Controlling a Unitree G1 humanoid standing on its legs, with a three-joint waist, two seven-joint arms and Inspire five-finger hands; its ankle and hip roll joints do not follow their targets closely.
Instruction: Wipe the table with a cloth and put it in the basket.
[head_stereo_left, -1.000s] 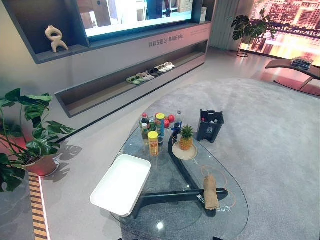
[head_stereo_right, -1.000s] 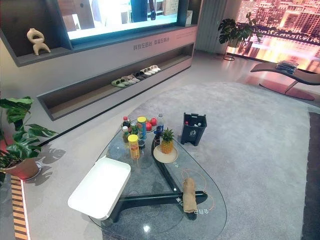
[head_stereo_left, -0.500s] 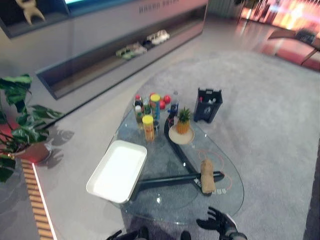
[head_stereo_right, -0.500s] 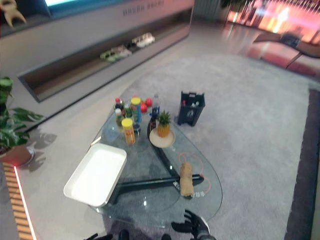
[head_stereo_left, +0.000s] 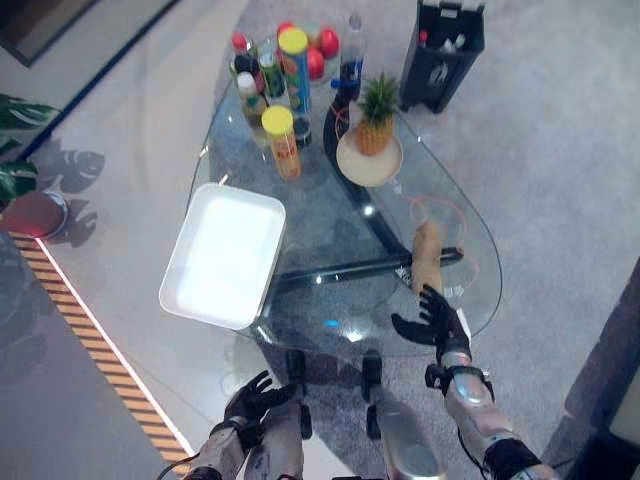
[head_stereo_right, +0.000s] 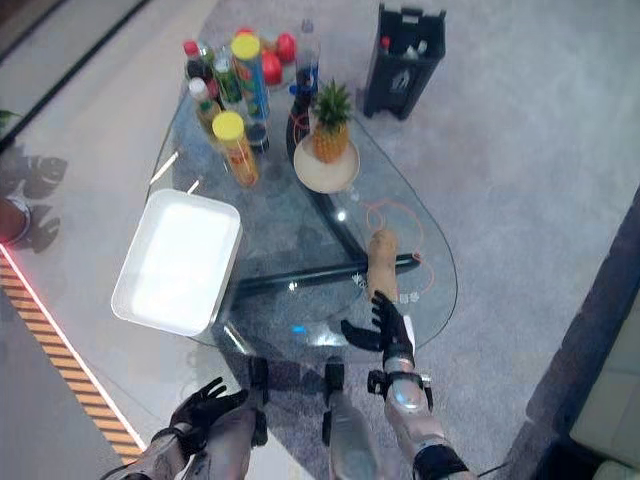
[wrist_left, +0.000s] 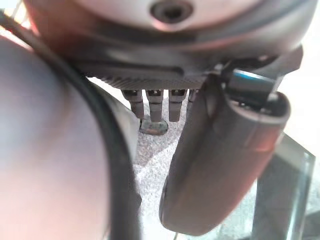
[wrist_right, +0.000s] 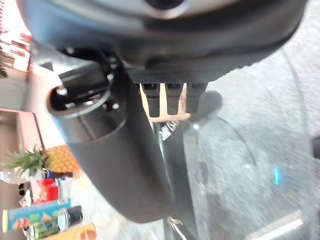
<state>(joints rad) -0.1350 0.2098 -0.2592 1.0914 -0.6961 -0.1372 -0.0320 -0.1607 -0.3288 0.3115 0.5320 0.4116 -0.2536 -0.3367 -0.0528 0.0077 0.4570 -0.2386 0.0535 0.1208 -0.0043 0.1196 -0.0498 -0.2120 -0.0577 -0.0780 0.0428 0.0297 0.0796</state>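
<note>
One rolled tan cloth lies on the glass table, near its right edge, just beyond the right hand. That hand hovers over the table's near right corner with fingers spread and relaxed, holding nothing and just short of the cloth. The left hand hangs well above table height, short of the table's near edge, fingers loosely spread, also empty.

One white basket — a shallow rectangular tray — sits on the table's left side, overhanging the edge, well apart from the cloth. One pineapple stands upright on a round plate near the middle of the far half. Behind it is a cluster at the far end: two tall cans with yellow lids, about four bottles and some red fruit — the exact count is hard to tell. One dark bin stands on the grey carpet past the far right of the table. One potted plant sits on the floor at far left.
</note>
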